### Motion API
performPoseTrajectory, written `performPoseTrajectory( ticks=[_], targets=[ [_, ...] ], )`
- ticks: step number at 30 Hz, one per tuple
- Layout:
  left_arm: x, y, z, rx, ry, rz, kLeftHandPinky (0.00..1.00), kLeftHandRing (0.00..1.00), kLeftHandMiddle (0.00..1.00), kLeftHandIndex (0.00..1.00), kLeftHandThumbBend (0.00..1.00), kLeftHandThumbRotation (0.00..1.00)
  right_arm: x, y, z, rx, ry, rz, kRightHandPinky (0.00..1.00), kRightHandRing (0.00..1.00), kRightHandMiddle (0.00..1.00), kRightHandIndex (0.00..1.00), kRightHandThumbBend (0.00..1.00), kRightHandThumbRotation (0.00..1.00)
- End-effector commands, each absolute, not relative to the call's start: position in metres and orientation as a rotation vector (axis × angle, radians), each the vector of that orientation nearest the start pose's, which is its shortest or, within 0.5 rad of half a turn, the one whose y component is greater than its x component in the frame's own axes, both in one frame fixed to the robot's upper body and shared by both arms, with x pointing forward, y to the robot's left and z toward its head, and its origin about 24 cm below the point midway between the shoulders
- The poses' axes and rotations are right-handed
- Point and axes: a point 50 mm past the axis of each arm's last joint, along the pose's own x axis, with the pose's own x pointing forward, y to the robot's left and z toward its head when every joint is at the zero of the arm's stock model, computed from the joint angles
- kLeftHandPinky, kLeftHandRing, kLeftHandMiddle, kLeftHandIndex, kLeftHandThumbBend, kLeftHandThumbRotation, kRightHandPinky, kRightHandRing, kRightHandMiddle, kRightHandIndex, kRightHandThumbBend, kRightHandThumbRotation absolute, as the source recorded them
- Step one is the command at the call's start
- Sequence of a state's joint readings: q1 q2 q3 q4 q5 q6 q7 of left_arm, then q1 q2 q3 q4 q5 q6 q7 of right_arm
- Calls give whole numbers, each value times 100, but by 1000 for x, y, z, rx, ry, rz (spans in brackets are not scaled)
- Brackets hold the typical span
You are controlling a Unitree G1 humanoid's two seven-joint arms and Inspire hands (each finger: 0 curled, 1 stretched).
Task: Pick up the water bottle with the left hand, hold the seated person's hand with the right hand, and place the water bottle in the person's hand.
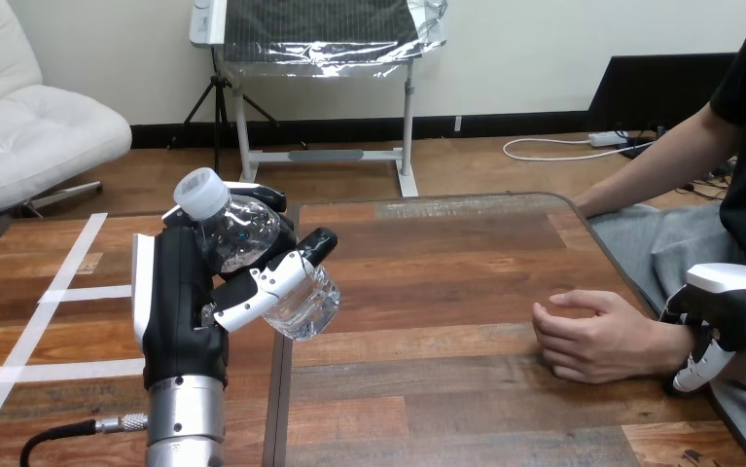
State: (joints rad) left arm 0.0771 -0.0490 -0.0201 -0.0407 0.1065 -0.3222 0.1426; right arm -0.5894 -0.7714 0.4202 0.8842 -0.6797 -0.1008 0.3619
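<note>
- Left hand: fingers and thumb curled round the clear water bottle, held tilted above the wooden table, with its white cap pointing up-left.
- Right hand: at the person's wrist, by the table's right edge; whether it grips cannot be told.
- Person's hand: loosely curled, resting on the table, well apart from the bottle.

White chair and foil-covered panel stand on wood floor before pale wall.
</note>
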Motion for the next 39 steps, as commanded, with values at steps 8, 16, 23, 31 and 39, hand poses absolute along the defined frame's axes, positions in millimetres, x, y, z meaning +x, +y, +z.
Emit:
performPoseTrajectory(
  ticks=[8, 16, 23, 31, 39],
  targets=[
    [239, 144, 90, 1, -415, 136, 37, 39, 43, 47, 69, 0, 309, -274, 9, -1425, 595, 561, 59, 62, 68, 69, 70, 0],
    [239, 145, 90, 4, -421, 132, 37, 39, 43, 47, 68, 0, 308, -273, 6, -1391, 563, 531, 60, 59, 64, 63, 67, 0],
    [240, 145, 90, 5, -417, 135, 38, 39, 43, 47, 68, 0, 308, -272, 5, -1397, 544, 526, 61, 58, 61, 60, 65, 0],
    [240, 145, 90, 0, -416, 133, 38, 39, 43, 47, 68, 0, 307, -272, 4, -1393, 525, 517, 40, 47, 55, 57, 63, 0],
    [240, 145, 90, -2, -416, 132, 38, 39, 43, 47, 68, 0, 307, -273, 4, -1382, 508, 501, 28, 37, 49, 54, 63, 0]
  ],
)
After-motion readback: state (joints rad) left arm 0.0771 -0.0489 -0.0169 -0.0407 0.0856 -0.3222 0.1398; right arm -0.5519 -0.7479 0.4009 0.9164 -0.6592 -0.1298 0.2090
